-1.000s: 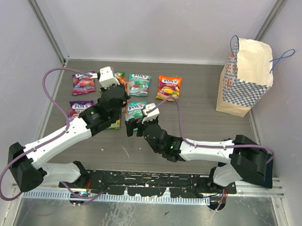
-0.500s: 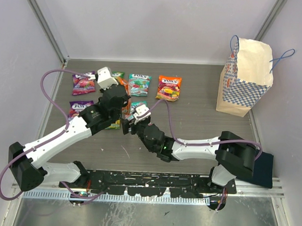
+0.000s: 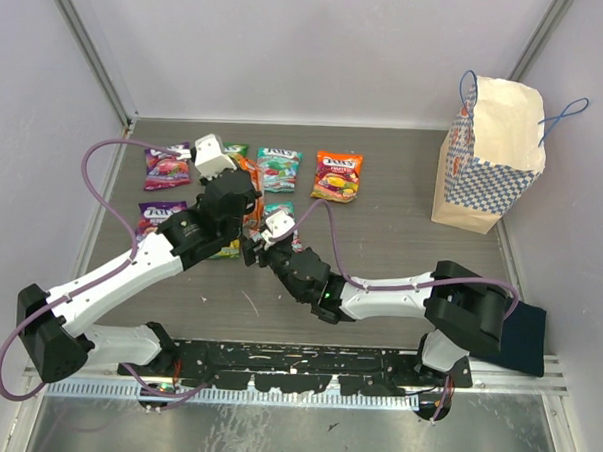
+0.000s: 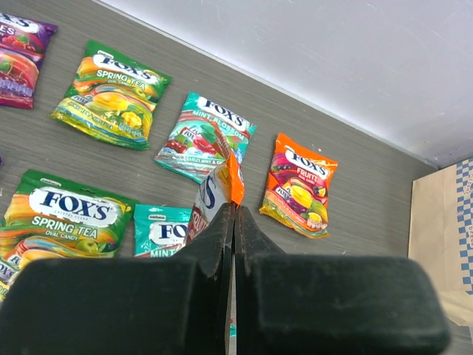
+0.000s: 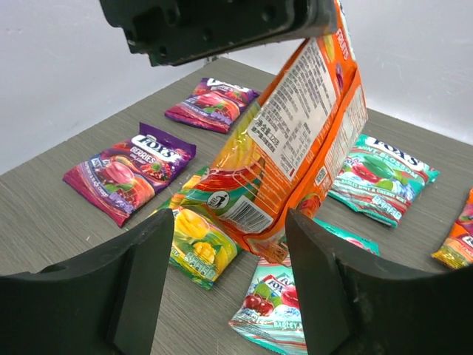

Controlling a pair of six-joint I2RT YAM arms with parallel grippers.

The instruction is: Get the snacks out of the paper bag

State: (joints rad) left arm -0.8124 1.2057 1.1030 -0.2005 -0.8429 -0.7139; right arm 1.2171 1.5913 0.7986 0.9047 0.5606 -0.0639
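The left gripper (image 4: 235,213) pinched the orange packet (image 5: 295,140) by its top, dangling it — so the right gripper (image 5: 228,225), jaws apart, could straddle its foot.

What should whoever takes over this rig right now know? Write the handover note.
Left gripper: shut on the upper end of an orange packet, which hangs above the table.
Right gripper: open, a finger either side of that packet's lower end.
Snacks: seven other packets lie flat in two rows on the table. Paper bag stands upright at the far right, apart from them.
Done: eight packets are out of the bag.
Left: set the held packet down; the bag's inside is hidden, so check it.
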